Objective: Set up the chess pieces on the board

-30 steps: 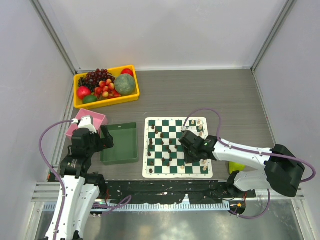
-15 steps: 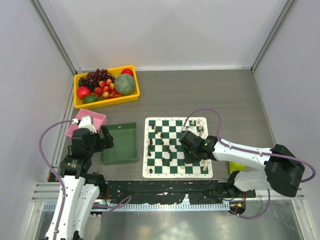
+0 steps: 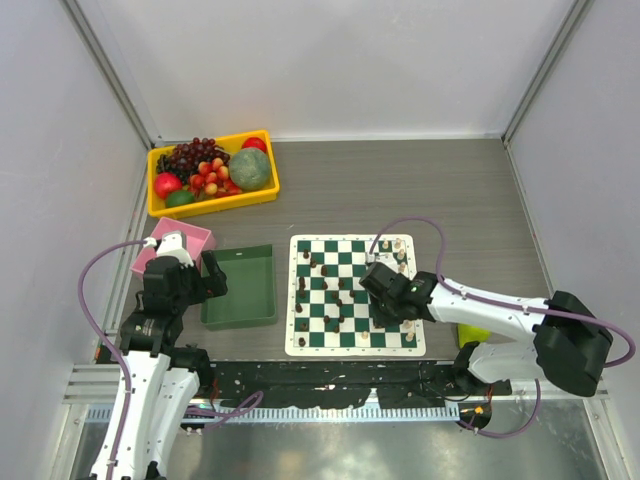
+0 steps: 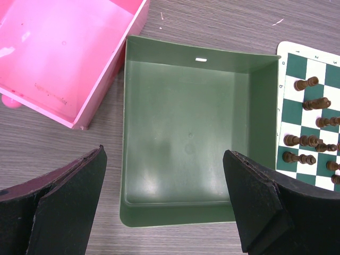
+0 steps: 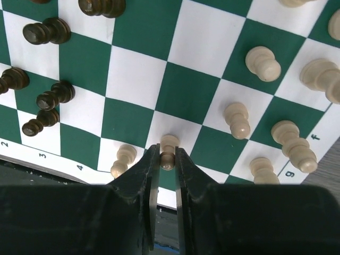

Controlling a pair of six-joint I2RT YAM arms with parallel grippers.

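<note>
At the near edge of the board (image 5: 141, 74), the right gripper (image 5: 167, 155) pinches a cream pawn (image 5: 169, 142) between its jaws, with other cream pieces (image 5: 237, 118) near. The left gripper (image 4: 164, 202) hangs spread above the green tray (image 4: 186, 133).

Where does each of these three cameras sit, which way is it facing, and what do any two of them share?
Top external: above and behind the robot, looking down on the table; shows the left gripper, and the right gripper over the board.
Left wrist: on the left arm, looking down into the green tray; its open fingers frame it.
Right wrist: looking down at the board; its fingers pinch a cream piece.
Shared: top and left wrist both show the tray and board edge.
</note>
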